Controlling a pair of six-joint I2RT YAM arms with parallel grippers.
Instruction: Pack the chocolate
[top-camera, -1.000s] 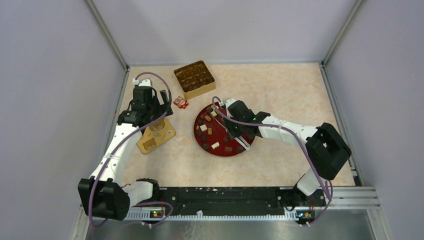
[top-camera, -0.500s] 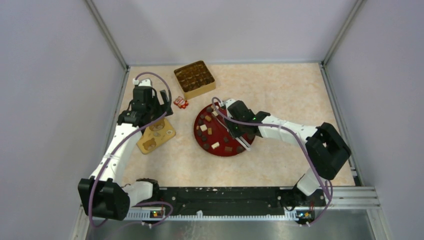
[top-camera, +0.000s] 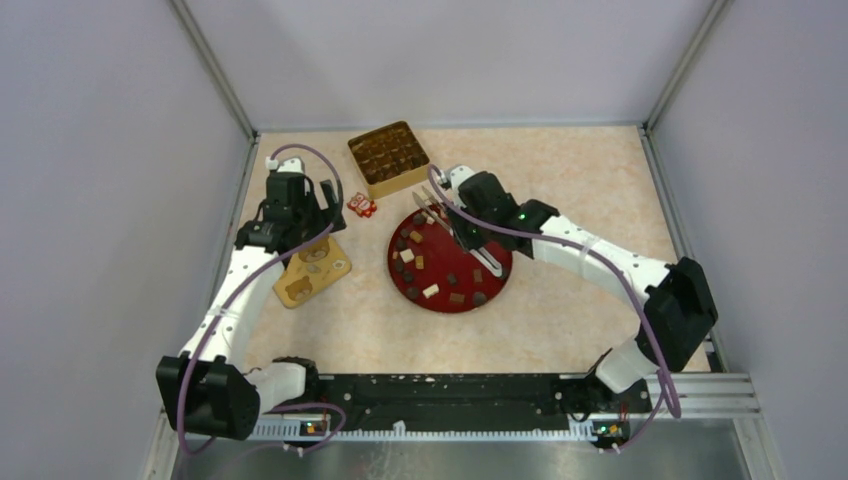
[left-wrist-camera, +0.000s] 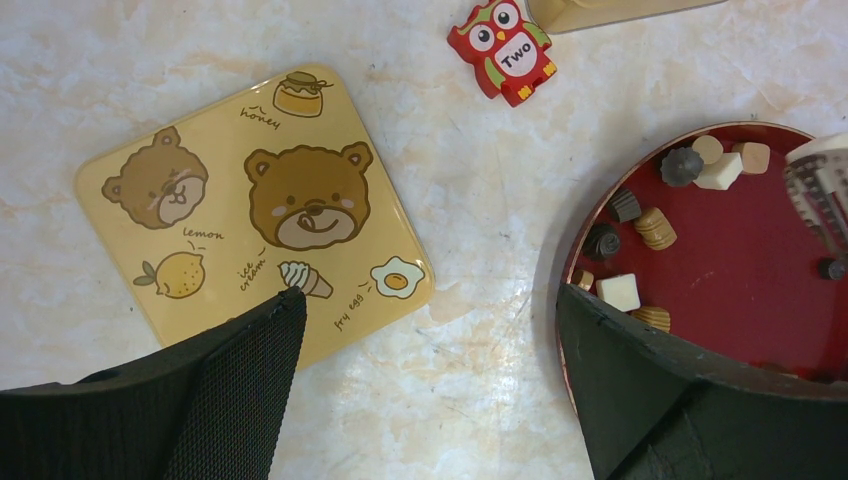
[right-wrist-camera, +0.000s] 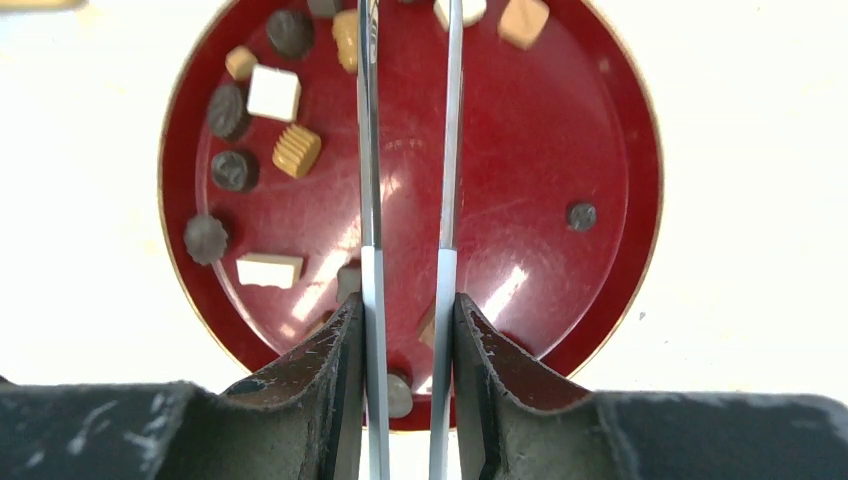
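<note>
Right pincer works tweezers over the chocolate plate.

My right pincer is pinching a pair of tweezers, blades narrowly apart and reaching across the red plate toward its far rim. I cannot tell whether the tips hold a piece. I judge the chocolate too small for bare fingers. Brown and cream pieces lie scattered on the plate, and the gridded box waits just beyond it. My left pincer hangs spread above the table, between lid and plate, out of the way.
</note>
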